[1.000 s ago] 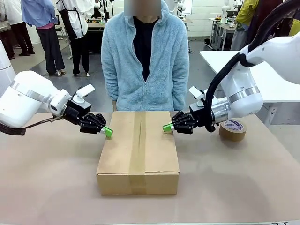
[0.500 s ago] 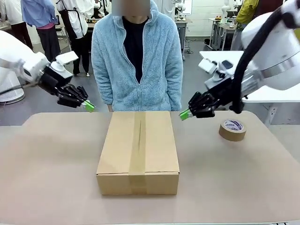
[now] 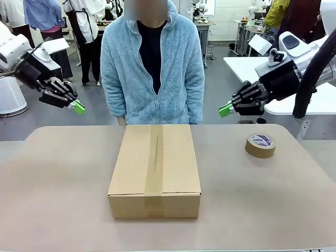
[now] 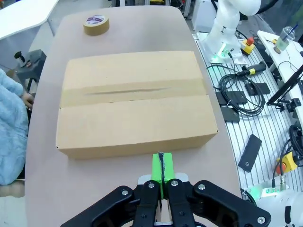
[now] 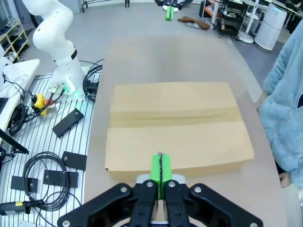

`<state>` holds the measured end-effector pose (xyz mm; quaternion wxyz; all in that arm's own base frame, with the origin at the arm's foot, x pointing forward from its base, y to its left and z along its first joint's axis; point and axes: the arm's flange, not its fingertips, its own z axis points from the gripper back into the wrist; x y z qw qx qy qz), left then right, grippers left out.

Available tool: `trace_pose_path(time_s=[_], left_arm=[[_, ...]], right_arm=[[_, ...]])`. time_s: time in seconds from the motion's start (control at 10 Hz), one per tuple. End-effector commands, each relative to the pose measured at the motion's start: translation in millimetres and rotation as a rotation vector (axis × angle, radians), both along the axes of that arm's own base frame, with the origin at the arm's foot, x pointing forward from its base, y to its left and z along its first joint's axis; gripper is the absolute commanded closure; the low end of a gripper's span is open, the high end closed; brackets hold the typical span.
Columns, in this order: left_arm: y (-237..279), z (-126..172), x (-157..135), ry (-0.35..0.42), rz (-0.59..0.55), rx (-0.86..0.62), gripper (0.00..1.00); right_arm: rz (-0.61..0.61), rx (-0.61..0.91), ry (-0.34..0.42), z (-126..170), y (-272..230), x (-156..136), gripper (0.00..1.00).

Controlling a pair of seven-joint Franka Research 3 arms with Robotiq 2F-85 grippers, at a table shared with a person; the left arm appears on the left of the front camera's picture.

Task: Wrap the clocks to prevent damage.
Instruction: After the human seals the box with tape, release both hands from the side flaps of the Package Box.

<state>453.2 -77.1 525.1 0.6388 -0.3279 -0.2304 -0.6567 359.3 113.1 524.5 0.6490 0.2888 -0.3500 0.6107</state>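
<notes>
Risk: my arms hover on either side of the cardboard box; a low sweep across the counter could shove it or knock the tape roll.
Cause: both of my arms are raised at the sides of the box.
Clocks: not visible; presumably inside the taped box, at counter centre.
Left gripper: jaws together, holding nothing, touching nothing.
Right gripper: jaws together, empty, in the air.

Matt brown cardboard box, taped seam; fleecy jacket behind.
</notes>
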Motion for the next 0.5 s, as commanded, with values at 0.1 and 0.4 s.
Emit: trace_pose_path(time_s=[0.1,0.4], left_arm=[[-3.7,-5.2,5.4,0.009,-0.009,0.001,1.0],[-3.7,-5.2,5.4,0.009,-0.009,0.001,1.0]], right_arm=[[0.015,0.0,0.002,-0.7,3.1,2.2,0.99],[0.015,0.0,0.002,-0.7,3.1,2.2,0.99]])
